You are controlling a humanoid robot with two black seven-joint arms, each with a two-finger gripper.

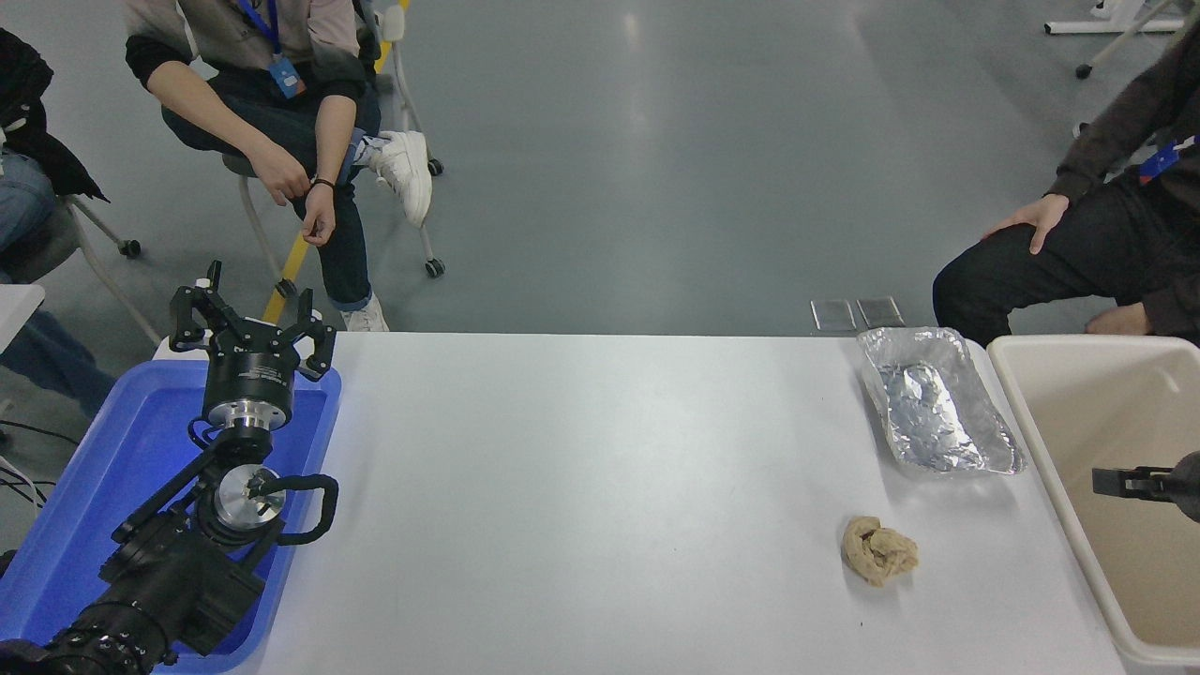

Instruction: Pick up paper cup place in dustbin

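Drop-off step is judged in hand: right gripper is held over the dustbin, jaw state cannot be told, paper cup not visible, presumably inside; next, clean withdrawal w/o rim contact is required; left gripper is parked, jaws wide, over blue tray.

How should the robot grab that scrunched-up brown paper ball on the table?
Pinch the crumpled paper wad across its lumpy middle, coming straight down from above. It lies low and loose on the white table, with bare surface all round it, so a pinch can probably close on opposite sides. A sideways approach would likely just push it along.
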